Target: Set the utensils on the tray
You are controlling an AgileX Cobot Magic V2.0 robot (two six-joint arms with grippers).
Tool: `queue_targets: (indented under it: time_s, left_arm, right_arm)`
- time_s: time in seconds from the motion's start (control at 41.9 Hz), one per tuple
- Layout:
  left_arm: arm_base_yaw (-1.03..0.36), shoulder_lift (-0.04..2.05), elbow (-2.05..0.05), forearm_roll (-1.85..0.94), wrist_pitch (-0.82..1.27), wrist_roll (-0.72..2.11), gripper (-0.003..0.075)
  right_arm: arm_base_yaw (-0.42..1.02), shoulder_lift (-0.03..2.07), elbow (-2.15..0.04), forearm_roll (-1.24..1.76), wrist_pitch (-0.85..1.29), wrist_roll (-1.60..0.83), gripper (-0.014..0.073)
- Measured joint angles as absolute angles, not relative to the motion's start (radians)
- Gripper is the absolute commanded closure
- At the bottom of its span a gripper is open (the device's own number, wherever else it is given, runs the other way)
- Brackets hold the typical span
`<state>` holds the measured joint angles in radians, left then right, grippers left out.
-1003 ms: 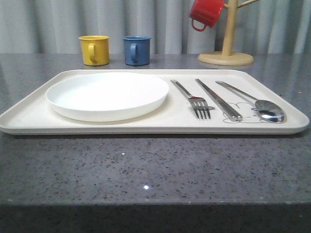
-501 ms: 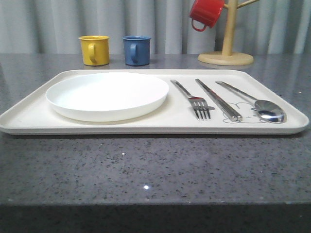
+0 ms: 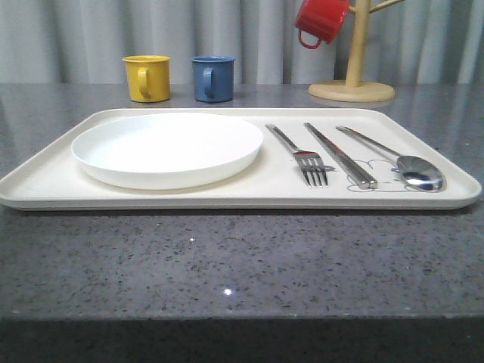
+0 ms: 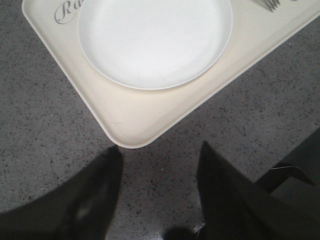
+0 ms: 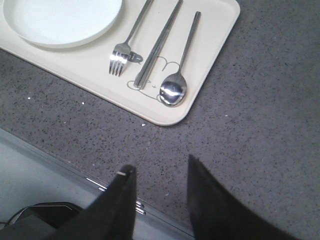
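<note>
— Utensils first: what are they made of, and where do they lie?

— Slim polished steel, all three on the right half of the cream tray [image 3: 60,181]. The fork [image 3: 302,156] is leftmost, the flat straight chopsticks [image 3: 339,154] sit in the middle, and the round-bowled spoon [image 3: 396,160] is rightmost.

— Which way do they point?

— Long axes run near to far, fanned a little. Tines, thick chopstick ends and spoon bowl are at the near end, the fork and spoon handles and thin chopstick tips at the far end.

— The rest?

— A smooth round white plate [image 3: 168,147] fills the tray's left half. The worktop [image 3: 242,265] is speckled grey stone. Beyond the tray stand a yellow mug [image 3: 147,78], a blue mug [image 3: 212,78] and a wooden mug tree [image 3: 352,68] holding a red mug [image 3: 320,20].

— The pincers?

— Left pincer [image 4: 157,200] and right pincer [image 5: 159,192] both hang over bare worktop with fingers spread, gripping nothing.
</note>
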<state>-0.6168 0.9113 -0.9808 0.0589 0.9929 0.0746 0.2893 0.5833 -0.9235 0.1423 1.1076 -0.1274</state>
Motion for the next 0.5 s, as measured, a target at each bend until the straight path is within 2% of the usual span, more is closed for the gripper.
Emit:
queue_targets:
  time_s: [0.143, 0.167, 0.501]
  left_arm:
    - [-0.617, 0.911, -0.981, 0.059, 0.993, 0.075, 0.0739]
    - [-0.617, 0.911, -0.981, 0.059, 0.993, 0.075, 0.0737]
    - [-0.617, 0.911, -0.981, 0.059, 0.993, 0.077, 0.0738]
  right_arm:
    - [0.289, 0.583, -0.923, 0.142, 1.108, -0.127, 0.0641]
    - [0.289, 0.583, -0.923, 0.142, 1.107, -0.127, 0.0662]
    - [0.289, 0.583, -0.923, 0.142, 1.090, -0.126, 0.0662]
